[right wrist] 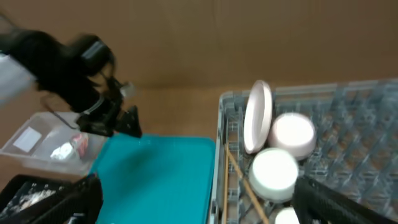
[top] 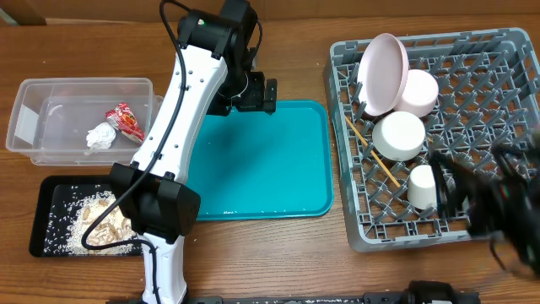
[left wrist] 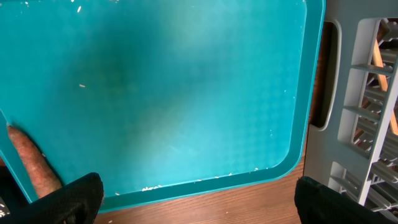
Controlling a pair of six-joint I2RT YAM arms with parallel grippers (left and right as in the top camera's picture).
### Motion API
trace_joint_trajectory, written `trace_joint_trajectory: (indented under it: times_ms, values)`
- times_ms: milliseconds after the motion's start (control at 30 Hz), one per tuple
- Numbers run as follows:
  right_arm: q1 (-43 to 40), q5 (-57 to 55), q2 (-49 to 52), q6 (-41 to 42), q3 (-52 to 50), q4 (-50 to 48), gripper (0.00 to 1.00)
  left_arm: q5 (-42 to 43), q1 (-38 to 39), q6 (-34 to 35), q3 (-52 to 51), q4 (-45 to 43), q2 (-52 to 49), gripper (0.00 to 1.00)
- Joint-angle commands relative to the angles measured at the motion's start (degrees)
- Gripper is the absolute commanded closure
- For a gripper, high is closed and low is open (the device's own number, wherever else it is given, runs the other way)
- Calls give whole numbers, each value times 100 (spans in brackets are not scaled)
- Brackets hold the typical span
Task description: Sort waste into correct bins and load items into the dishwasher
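Grey plastic first: the dish rack [top: 494, 93] fills the right side and holds all the tableware. The teal tray [top: 270, 169] in the middle is nearly bare. At far left, the clear tub [top: 59, 97] has the rubbish in it. The black tray [top: 42, 190] sits near left.

In the rack, the pink plate [top: 384, 72] stands on edge at the far left. A bowl [top: 417, 93] is beside it and a second bowl [top: 398, 135] is nearer. The cup [top: 422, 186] is nearest, and the chopsticks [top: 371, 152] lie slanted along the left side. The red-and-white wrapper [top: 125, 121] and tissue [top: 100, 136] are in the tub, and the rice [top: 101, 221] is piled in the black tray.

My left gripper [left wrist: 198, 186] hangs over the teal tray, spread wide and empty. My right gripper [right wrist: 196, 183] is blurred but also looks wide and empty, by the rack's near right corner.

I think the sorting is not done yet: a carrot-like piece of food still lies in the teal tray. A few stray grains [left wrist: 149, 187] cling to the teal tray's edge. They are too fine to pinch, and trying could shove the tray. My right arm could clip the cup or topple the plate.
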State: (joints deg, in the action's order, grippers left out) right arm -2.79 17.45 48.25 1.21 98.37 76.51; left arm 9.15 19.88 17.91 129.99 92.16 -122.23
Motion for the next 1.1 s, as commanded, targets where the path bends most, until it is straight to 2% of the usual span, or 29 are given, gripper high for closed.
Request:
trace_joint_trajectory:
  times_ms: [0, 167, 333, 567, 733, 967, 1067]
  values:
    - [260, -398, -649, -44, -330, -400, 0, -66, 39, 52, 24, 11, 125, 0]
    - [501, -391, -1779, -37, -1368, -1443, 0, -66, 39, 52, 24, 11, 125, 0]
    - [627, -391, -2986, 31, -2922, -2732, 0, -66, 39, 52, 24, 11, 125, 0]
    - [632, -391, -4334, 581, -5080, -4299, 0, -66, 39, 52, 24, 11, 125, 0]
    - [632, -391, -4778, 992, -6310, -5624, 0, -63, 44, 52, 24, 11, 122, 0]
    - [632, -393, -4804, 1539, -7936, -7827, 0, -63, 37, 52, 24, 11, 122, 0]
    - [632, -396, -4804, 1537, -8437, -8354, 0, -66, 52, 52, 24, 11, 122, 0]
